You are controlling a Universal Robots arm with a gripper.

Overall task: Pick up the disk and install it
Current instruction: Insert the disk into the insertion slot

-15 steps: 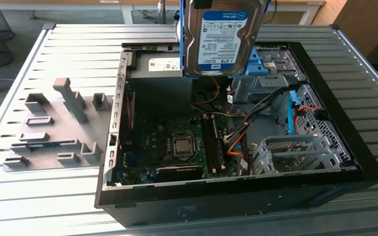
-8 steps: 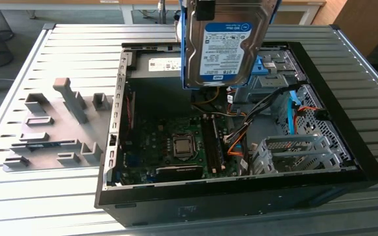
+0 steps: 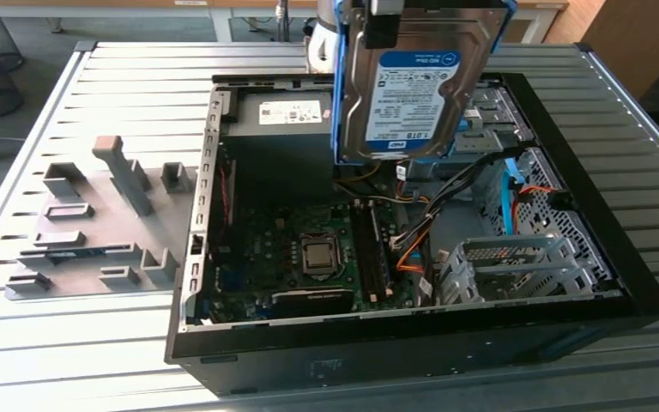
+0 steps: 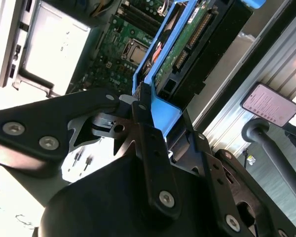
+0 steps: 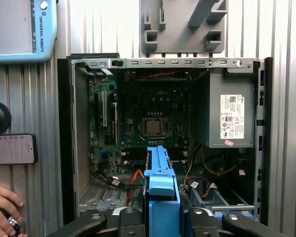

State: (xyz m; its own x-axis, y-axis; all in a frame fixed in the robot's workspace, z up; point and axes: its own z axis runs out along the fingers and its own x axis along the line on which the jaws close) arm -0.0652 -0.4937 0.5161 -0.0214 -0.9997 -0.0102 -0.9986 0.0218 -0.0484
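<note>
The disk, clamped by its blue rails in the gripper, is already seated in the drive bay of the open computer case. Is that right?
Not seated. The exterior view shows the disk held in the air above the open computer case, outside any bay. The gripper is clamped on its blue rails.

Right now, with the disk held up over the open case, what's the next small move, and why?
Probably shift the disk toward the exterior view's right, over the grey drive cage, staying high. The gripper is shut on its blue rails, and the disk hangs above the cables, not the cage.
</note>
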